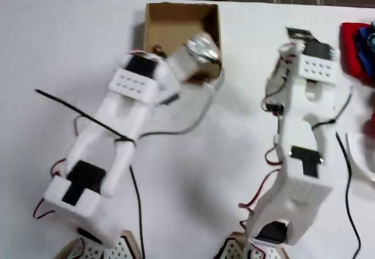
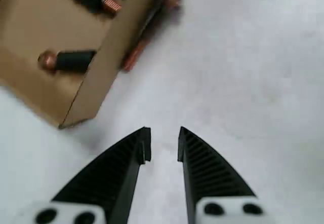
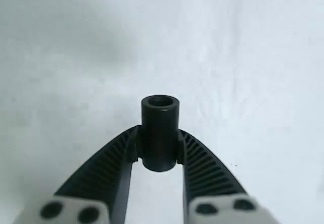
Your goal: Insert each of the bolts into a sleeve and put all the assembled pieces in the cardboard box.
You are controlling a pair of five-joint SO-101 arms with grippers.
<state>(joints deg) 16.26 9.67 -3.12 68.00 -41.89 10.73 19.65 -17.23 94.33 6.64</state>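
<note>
High view: white table (image 1: 70, 42) with two white arms side by side. The cardboard box (image 1: 176, 21) sits open-topped at the far centre. The left arm (image 1: 117, 112) stretches from the near left up to the box's near edge. The right arm (image 1: 302, 124) stands on the right, pointing to the far side, well apart from the box. A red and blue object (image 1: 357, 42) lies at the far right edge. Left wrist view: the left gripper (image 2: 163, 145) hangs over bare table near the box with only a narrow gap between its jaws and nothing in them. At least three assembled pieces (image 2: 68, 61) (copper bolts in black sleeves) lie in the box. One loose bolt (image 2: 144, 36) lies on the table just beside the box's outer wall. Right wrist view: the right gripper (image 3: 159, 145) is closed on a black sleeve (image 3: 159, 127), with the sleeve's hollow end out past the fingertips, above the table.
</note>
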